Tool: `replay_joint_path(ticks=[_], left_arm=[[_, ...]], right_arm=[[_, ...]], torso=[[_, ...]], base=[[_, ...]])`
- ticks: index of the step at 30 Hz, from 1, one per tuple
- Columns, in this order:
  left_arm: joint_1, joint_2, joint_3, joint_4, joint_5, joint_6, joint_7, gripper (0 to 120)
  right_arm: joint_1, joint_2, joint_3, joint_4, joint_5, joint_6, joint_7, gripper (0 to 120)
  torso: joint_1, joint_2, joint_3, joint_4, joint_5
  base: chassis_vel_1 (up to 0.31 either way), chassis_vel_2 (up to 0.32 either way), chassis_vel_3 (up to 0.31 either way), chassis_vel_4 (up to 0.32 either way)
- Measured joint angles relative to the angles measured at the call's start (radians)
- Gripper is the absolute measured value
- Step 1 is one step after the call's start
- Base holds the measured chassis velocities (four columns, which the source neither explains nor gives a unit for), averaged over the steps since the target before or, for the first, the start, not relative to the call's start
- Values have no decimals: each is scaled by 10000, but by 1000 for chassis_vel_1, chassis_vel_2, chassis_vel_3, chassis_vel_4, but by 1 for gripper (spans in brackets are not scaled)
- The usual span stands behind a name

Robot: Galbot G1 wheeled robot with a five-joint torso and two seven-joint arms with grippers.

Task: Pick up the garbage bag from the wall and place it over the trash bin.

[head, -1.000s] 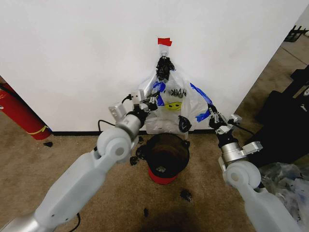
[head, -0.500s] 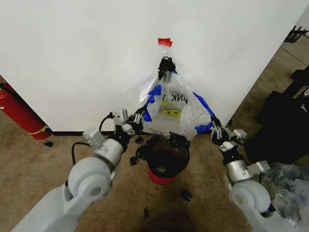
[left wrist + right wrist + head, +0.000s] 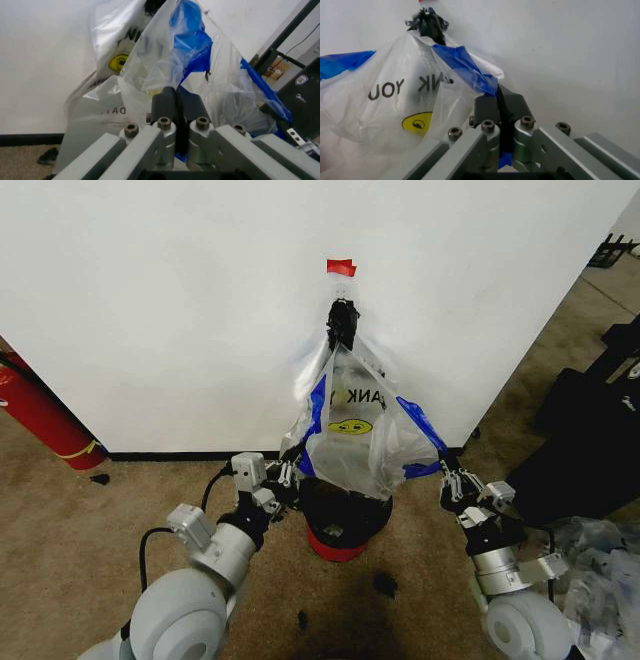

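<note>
Stretching the bag mouth evenly is the main point of this step: in judgement, both arms should keep the same tension and lower the opening around the rim, so the thin plastic does not slip out or tear.

Nearest, the left gripper [image 3: 284, 476] is low on the left side of the small round red trash bin with black rim [image 3: 344, 525], and its dark pads [image 3: 176, 105] are pressed together on a blue-striped edge of the thin, crinkly, see-through garbage bag [image 3: 352, 442]. The right gripper [image 3: 447, 477] stands at about the same height on the other side, its pads also squeezed shut on a blue strip of the same bag.

Between them the bag is spread wide, and its lower part hangs just above the open bin, seemingly not yet over the rim. Farther back, the top of the bag hangs from a black knot [image 3: 341, 320] on the white wall [image 3: 180, 310], under a small red tape piece [image 3: 341, 267].
</note>
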Motion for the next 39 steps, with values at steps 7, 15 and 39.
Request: replay_joint_path(ticks=[7,15,39], left_arm=[[692,-134,-82,-74,341,-142,124,0],[1302,-416,-30,59,997,-407,289,0],[124,-1389,620,2291,821,-973,346,0]], right_arm=[[-246,61,40,-142,-31,100,-157,0],[-448,210,-18,-541,-149,405,-475,0],[511,126,-280,-943,91,311,-2,0]], torso=[[0,0,0,1,0],[-1,1,0,0,1],[1,0,1,-1,1]], base=[[0,0,0,0],[0,0,0,0],[0,0,0,0]])
